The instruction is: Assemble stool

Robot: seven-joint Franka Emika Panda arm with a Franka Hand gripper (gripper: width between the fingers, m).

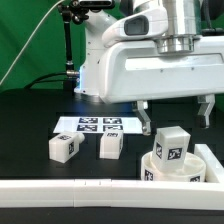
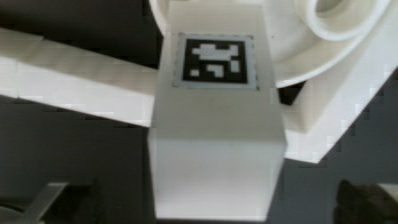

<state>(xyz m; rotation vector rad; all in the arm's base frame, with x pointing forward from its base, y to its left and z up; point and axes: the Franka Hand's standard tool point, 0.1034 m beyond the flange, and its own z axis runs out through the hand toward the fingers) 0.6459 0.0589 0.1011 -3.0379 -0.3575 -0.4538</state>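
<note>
While the arm hovers wrist-down over the seat (image 1: 203, 160), the gripper (image 1: 175, 122) is spread wide, empty. One chunky white plastic leg (image 1: 170, 146) stands upright on this round ring. Two tagged blocks (image 1: 66, 148) (image 1: 110, 145) sit near the marker board (image 1: 98, 124).

Low exterior, close wrist; shared leg (image 1: 170, 146)

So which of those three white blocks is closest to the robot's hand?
The block at the exterior view's right, by the round seat, under the hand; the other two sit away on the table.
</note>
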